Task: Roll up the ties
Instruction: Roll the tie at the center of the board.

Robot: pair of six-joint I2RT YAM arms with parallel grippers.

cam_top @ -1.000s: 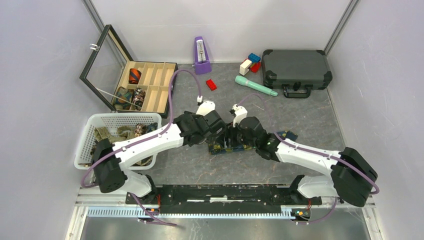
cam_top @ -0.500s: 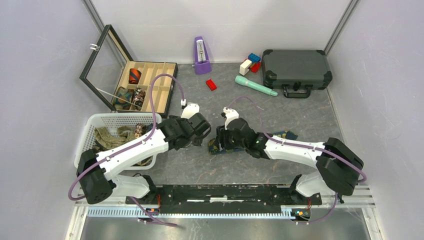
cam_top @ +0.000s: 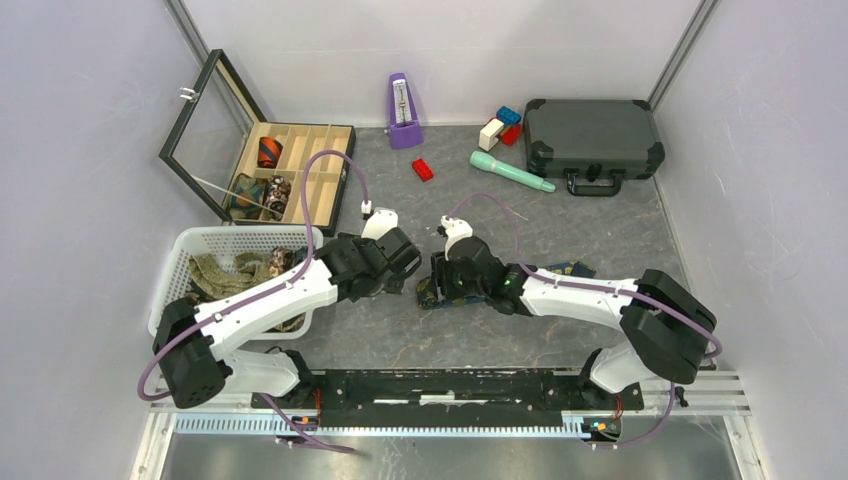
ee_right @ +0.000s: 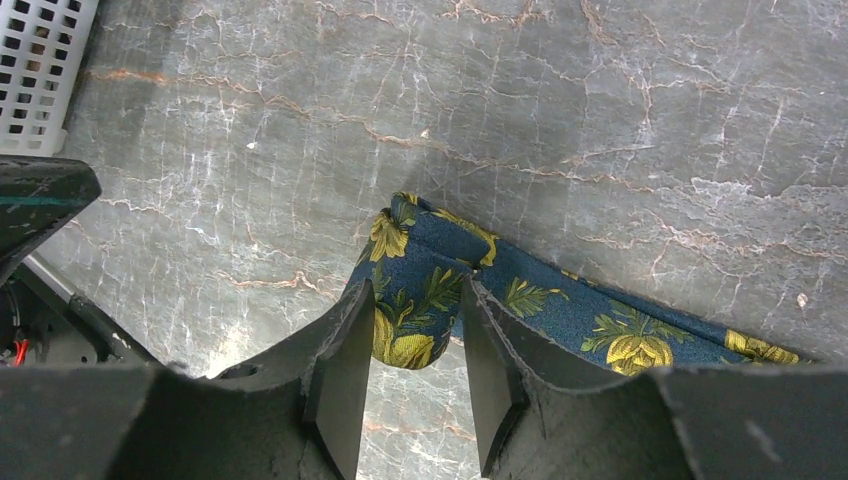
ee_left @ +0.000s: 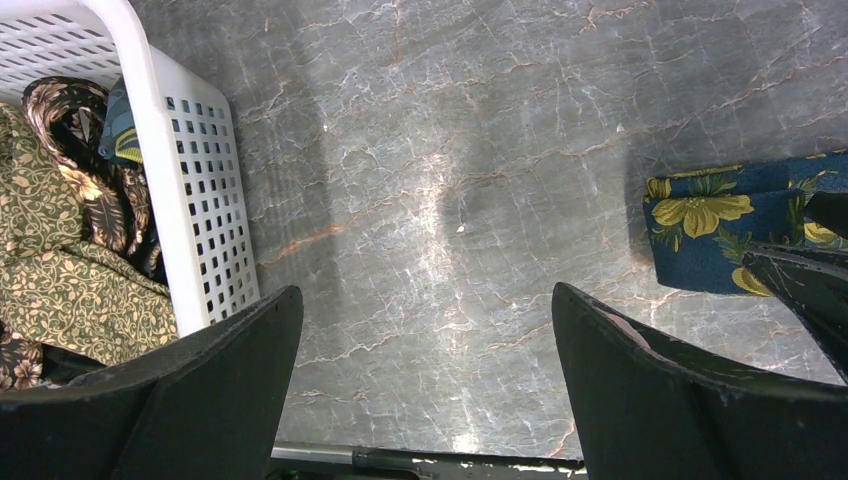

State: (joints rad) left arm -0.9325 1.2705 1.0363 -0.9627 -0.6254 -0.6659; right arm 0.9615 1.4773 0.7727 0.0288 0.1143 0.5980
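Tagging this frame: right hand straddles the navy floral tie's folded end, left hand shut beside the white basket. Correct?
No. The left hand is wide open; the left wrist view shows it. Rest stands: right hand straddles the folded end of the navy floral tie, left hand beside the white basket.

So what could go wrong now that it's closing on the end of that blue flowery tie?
The right gripper is closing on only the folded tip of the navy tie, so the soft fabric might slip out once it turns. The left gripper hangs open, apart from the tie, so nothing pins the long tail. It may drag across the table instead of rolling up neatly.
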